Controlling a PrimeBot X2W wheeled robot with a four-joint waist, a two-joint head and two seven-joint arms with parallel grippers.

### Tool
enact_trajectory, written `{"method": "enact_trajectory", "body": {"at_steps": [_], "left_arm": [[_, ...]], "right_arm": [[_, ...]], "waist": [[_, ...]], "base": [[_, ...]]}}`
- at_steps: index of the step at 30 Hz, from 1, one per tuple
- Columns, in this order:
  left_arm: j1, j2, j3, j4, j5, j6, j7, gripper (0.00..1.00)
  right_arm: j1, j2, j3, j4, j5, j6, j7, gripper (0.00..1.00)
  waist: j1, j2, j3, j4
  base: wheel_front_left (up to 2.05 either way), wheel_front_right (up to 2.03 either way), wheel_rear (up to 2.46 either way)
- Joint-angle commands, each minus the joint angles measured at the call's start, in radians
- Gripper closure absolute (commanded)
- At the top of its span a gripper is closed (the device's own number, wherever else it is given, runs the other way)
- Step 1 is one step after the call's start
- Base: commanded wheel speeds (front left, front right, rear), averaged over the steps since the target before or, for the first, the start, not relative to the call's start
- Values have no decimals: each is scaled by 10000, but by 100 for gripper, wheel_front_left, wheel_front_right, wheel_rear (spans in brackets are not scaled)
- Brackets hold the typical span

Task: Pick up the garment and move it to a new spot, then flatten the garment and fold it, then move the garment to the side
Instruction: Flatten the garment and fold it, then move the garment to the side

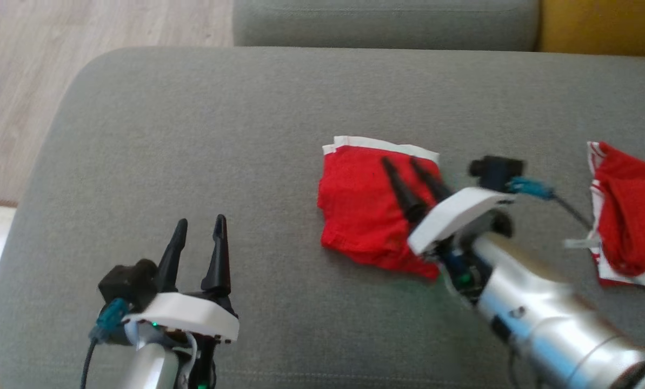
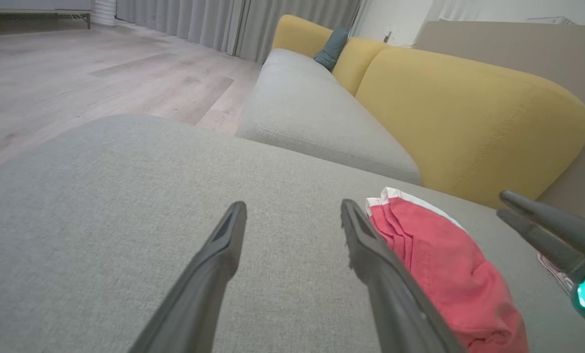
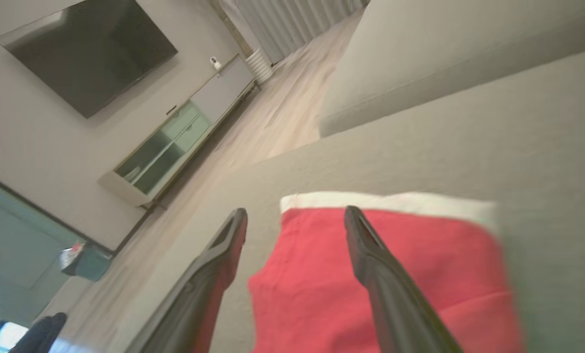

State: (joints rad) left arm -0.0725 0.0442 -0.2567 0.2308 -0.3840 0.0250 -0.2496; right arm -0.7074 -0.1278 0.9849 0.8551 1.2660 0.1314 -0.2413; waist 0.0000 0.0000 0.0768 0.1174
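Right of centre on the grey cushion (image 1: pixel 192 135) lies the red garment (image 1: pixel 354 216), folded into a rough square with its white waistband along the far edge and its near edge slightly rumpled. Over it reaches the right gripper (image 1: pixel 399 161), coming in from the lower right, its two dark fingers spread apart and pointing toward the waistband. In the right wrist view one finger runs above the red cloth and the other along its left edge, with no fabric pinched between them; whether the tips touch the cloth I cannot tell. Well apart to the left, the left gripper (image 1: pixel 201 220) hovers above bare cushion, its fingers likewise spread wide and holding nothing. At the cushion's right edge sits a second red garment (image 1: pixel 625 210) with white trim, loosely bunched. Beyond the cushion stand another grey seat (image 2: pixel 312 117) and a yellow sofa back (image 2: pixel 469 122), with pale wooden floor (image 1: pixel 25 65) to the left.
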Motion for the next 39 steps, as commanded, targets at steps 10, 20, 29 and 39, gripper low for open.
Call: {"method": "enact_trajectory", "body": {"at_steps": [10, 20, 29, 39], "left_arm": [[-523, 60, 571, -535, 169, -56, -122, 0], [-560, 60, 725, -807, 408, -259, -122, 0], [-493, 60, 823, -1167, 562, -380, -122, 0], [-322, 60, 767, -1443, 519, -316, -122, 0]], "right_arm": [[832, -1467, -3223, -1339, -3497, -7, -202, 0], [3190, -737, -6792, -3232, -7755, -7, -203, 0], [4548, 423, -8164, -4260, -10253, -7, -204, 0], [4716, 707, -8223, -4294, -10391, -7, -93, 0]], "waist": [[0, 0, -192, -695], [0, 0, -132, -1007], [0, 0, -118, -1185], [0, 0, -49, -1184]], "base": [[0, 0, 0], [0, 0, 0], [0, 0, 0], [0, 0, 0]]}}
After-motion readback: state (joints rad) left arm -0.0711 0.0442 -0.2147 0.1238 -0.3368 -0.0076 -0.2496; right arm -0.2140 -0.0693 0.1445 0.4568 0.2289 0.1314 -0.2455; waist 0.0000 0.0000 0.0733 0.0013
